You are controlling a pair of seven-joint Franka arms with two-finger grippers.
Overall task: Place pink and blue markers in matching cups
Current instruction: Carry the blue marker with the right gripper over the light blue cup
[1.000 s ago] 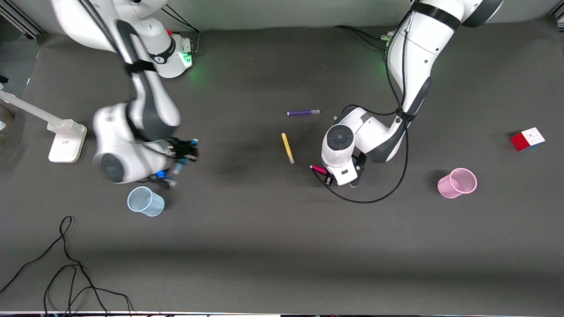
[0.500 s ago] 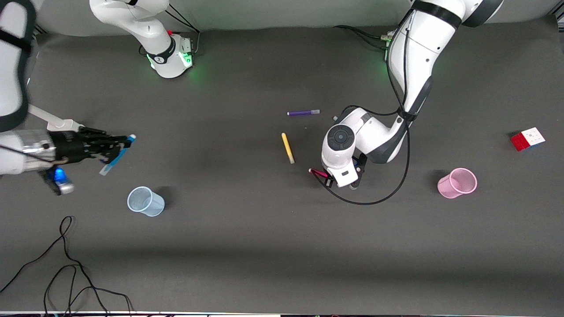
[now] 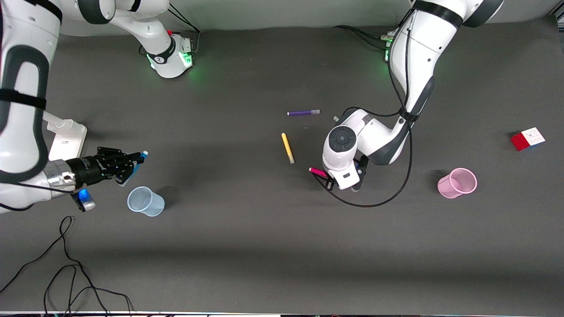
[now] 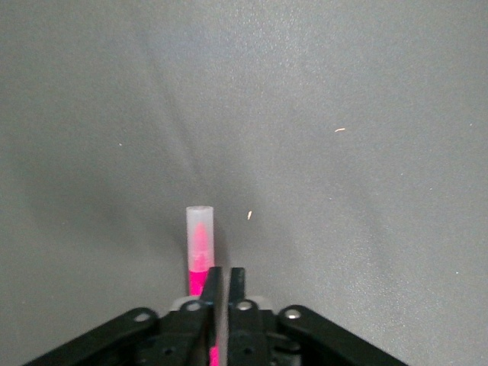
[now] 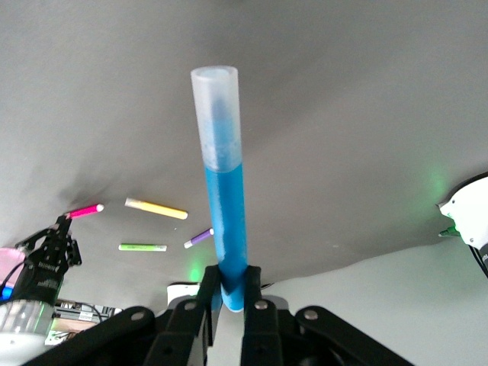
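My right gripper [image 3: 127, 167] is shut on the blue marker [image 3: 138, 161] and holds it in the air just beside the pale blue cup [image 3: 145, 201], toward the robots' side. In the right wrist view the blue marker [image 5: 225, 198] sticks straight out from the shut gripper [image 5: 232, 286]. My left gripper [image 3: 328, 178] is low over the middle of the table, shut on the pink marker [image 3: 318, 171], whose end sticks out. In the left wrist view the pink marker [image 4: 198, 240] with its clear cap runs out past the gripper [image 4: 223, 278]. The pink cup [image 3: 457, 182] stands toward the left arm's end.
A yellow marker [image 3: 287, 148] and a purple marker [image 3: 303, 112] lie near the left gripper. A green marker [image 5: 142, 247] shows only in the right wrist view. A colour cube [image 3: 527, 138] lies at the left arm's end. A white stand [image 3: 66, 138] and loose cables [image 3: 66, 264] are near the right arm.
My right gripper swung with the blue marker toward the right arm's end, then came back closer to the blue cup. The left gripper and pink marker barely moved.
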